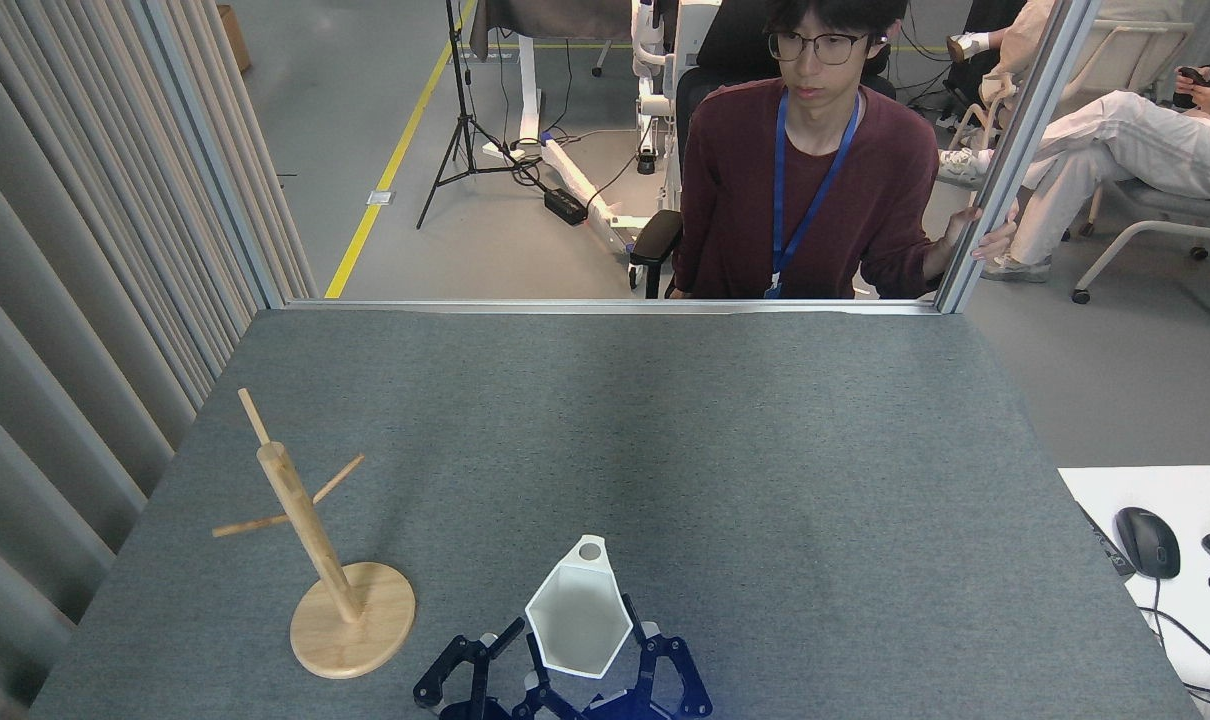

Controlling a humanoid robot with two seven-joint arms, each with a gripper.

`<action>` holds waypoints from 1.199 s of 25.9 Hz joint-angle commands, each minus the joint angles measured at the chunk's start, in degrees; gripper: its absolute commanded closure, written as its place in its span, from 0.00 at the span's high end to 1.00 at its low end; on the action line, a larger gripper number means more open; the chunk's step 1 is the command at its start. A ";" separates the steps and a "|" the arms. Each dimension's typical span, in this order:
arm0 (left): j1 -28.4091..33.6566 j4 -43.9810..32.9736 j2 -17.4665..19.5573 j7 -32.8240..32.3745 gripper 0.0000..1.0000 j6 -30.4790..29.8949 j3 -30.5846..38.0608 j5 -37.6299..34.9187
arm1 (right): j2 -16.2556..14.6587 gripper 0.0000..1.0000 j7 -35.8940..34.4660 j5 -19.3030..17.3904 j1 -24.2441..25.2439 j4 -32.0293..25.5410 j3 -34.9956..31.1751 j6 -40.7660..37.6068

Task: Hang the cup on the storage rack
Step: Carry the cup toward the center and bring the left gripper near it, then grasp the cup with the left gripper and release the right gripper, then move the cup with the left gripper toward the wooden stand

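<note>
Storage rack [315,545] stands upright on grey table [665,430], w/ pegs bare. Cup [577,622] sits right of rack base, near table's front edge, mouth facing camera, tab handle up. Right gripper [585,650] is clamped on cup, fingers either side. Left gripper [480,660], betw. rack base & cup, has fingers spread, empty. Person [815,170] sits beyond table's far edge.

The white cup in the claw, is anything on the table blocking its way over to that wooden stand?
Nothing on the table does. The white faceted cup sits in the right claw, and only bare grey felt table and the left claw lie between it and the light wooden peg rack. The left claw hovers open just beside the cup.
</note>
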 commanded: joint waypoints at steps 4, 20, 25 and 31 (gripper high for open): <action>-0.59 -0.38 -0.07 0.04 1.00 -0.03 0.08 0.00 | -0.09 0.56 -1.00 0.85 0.21 1.49 2.69 0.06; -1.38 -0.90 0.37 0.31 0.33 -0.20 -0.01 0.09 | -0.18 0.91 -2.23 1.11 0.65 2.11 4.62 1.11; -1.38 -0.90 0.37 0.31 0.34 -0.20 -0.01 0.00 | -0.27 0.98 -3.55 1.02 0.65 -1.32 4.89 1.02; -1.38 -0.64 0.46 0.31 0.34 -0.11 -0.01 0.00 | -0.27 0.98 -3.81 -0.03 0.73 -10.20 4.71 1.20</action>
